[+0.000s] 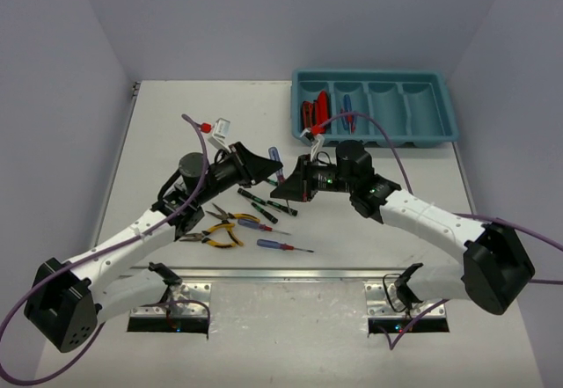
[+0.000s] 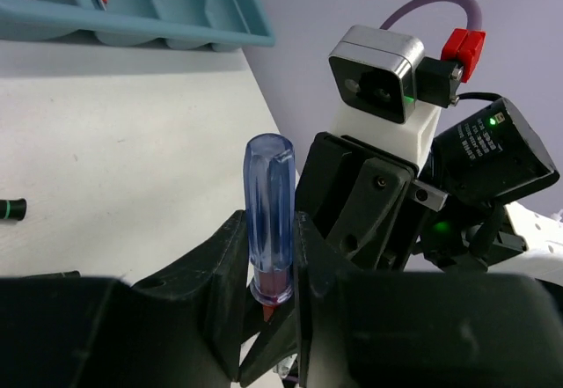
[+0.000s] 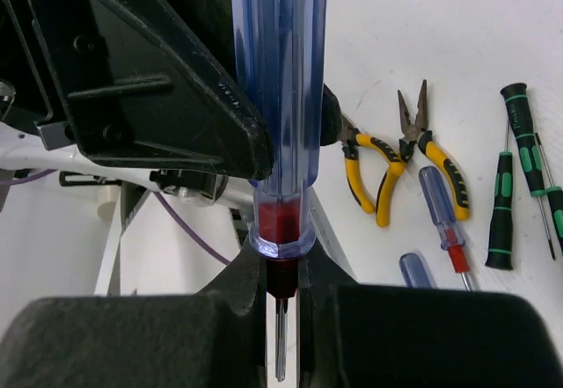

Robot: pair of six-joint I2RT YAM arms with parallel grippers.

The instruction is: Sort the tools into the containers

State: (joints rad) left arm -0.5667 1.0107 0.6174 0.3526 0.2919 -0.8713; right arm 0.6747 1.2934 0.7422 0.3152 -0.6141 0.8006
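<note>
Both grippers meet above the table's middle on one blue-handled screwdriver (image 1: 275,155). My left gripper (image 2: 270,274) is shut on the lower part of its clear blue handle (image 2: 270,203), which stands upright. My right gripper (image 3: 281,291) is shut on the red neck just below the handle (image 3: 280,98), with the metal shaft running down between its fingers. The teal tray (image 1: 440,128) sits at the back right. Red-and-black knives (image 1: 314,111) lie in its leftmost compartment and a blue screwdriver (image 1: 347,106) in the second.
On the table in front of the arms lie yellow-handled pliers (image 1: 220,216), a second pair (image 1: 218,238), two blue-handled screwdrivers (image 1: 260,225) (image 1: 283,245) and slim black-and-green screwdrivers (image 1: 264,203). The right wrist view shows the pliers (image 3: 369,172) and black-and-green screwdrivers (image 3: 503,212) too.
</note>
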